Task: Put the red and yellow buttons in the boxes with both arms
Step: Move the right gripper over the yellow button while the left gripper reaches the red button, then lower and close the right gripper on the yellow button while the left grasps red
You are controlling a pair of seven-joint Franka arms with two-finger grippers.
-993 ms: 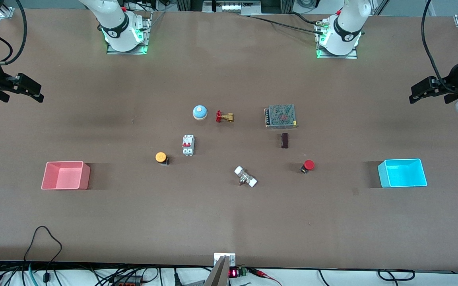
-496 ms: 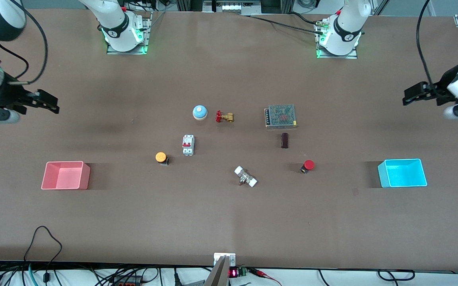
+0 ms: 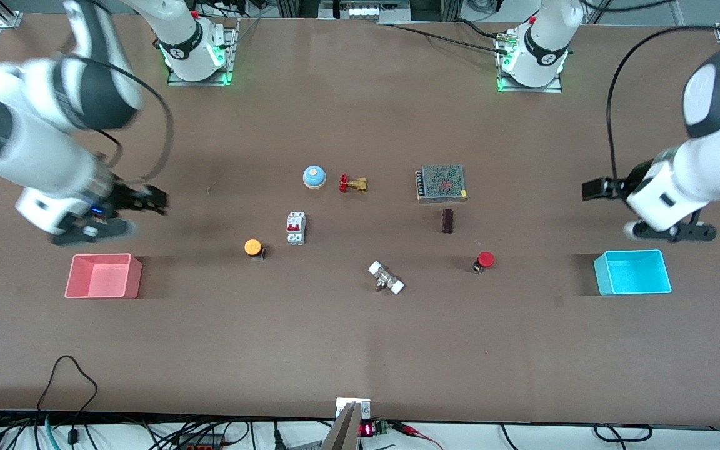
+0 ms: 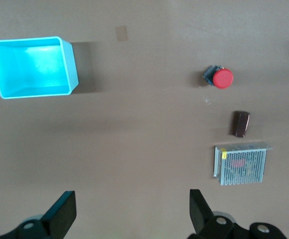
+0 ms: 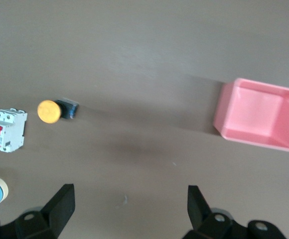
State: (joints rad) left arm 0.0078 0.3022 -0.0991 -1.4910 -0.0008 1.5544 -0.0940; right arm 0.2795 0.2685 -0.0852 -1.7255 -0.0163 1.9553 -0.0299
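Observation:
The yellow button (image 3: 252, 247) lies on the table beside a white breaker. The red button (image 3: 485, 260) lies toward the left arm's end. The pink-red box (image 3: 101, 279) stands at the right arm's end and the cyan box (image 3: 635, 275) at the left arm's end; both are empty. My right gripper (image 3: 154, 201) is open and empty over bare table between the pink-red box (image 5: 260, 115) and the yellow button (image 5: 50, 111). My left gripper (image 3: 594, 189) is open and empty over bare table between the cyan box (image 4: 32, 64) and the red button (image 4: 222, 78).
In the middle of the table are a blue dome (image 3: 314, 177), a brass valve (image 3: 352, 184), a white breaker (image 3: 295, 227), a metal mesh unit (image 3: 441, 183), a dark block (image 3: 447, 220) and a white fitting (image 3: 386, 278).
Both arms have swung in from the table's ends toward the middle. Each gripper now hangs over the table close to its box. Nothing on the table has moved.

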